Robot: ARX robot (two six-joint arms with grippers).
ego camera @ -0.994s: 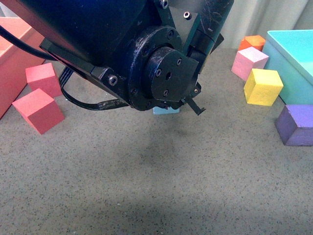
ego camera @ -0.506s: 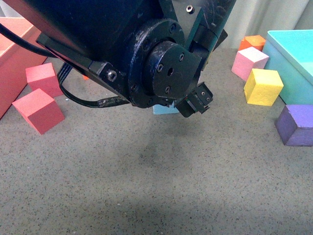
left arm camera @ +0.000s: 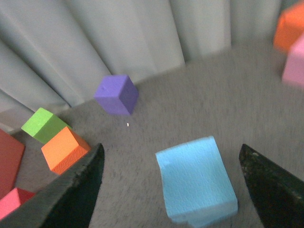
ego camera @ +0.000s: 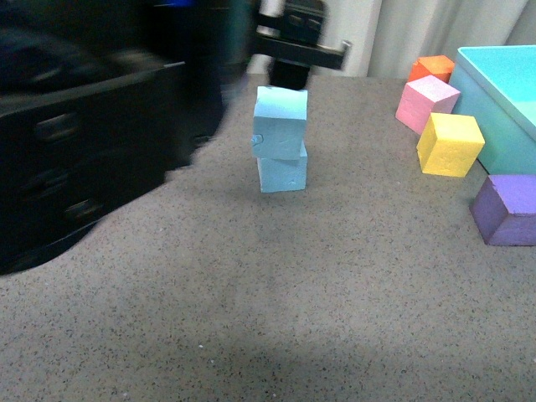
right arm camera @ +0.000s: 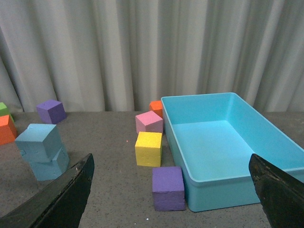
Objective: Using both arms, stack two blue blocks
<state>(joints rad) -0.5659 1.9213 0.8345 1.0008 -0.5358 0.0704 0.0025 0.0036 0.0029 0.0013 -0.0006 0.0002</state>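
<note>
— Sky-blue foam cubes: where are they?
— One light blue foam cube [ego camera: 280, 122] sits on the other blue cube [ego camera: 282, 170], slightly askew, mid-table on the grey speckled surface [ego camera: 276, 301].
— And the grippers?
— The left black gripper [left arm camera: 175, 187] is spread wide above the stack, touching nothing. The right black gripper [right arm camera: 171, 199] is spread too, empty, facing the turquoise plastic bin [right arm camera: 223, 142].

Left arm [ego camera: 92, 159] motion-blurred; turquoise bin [ego camera: 502, 109] cropped.
</note>
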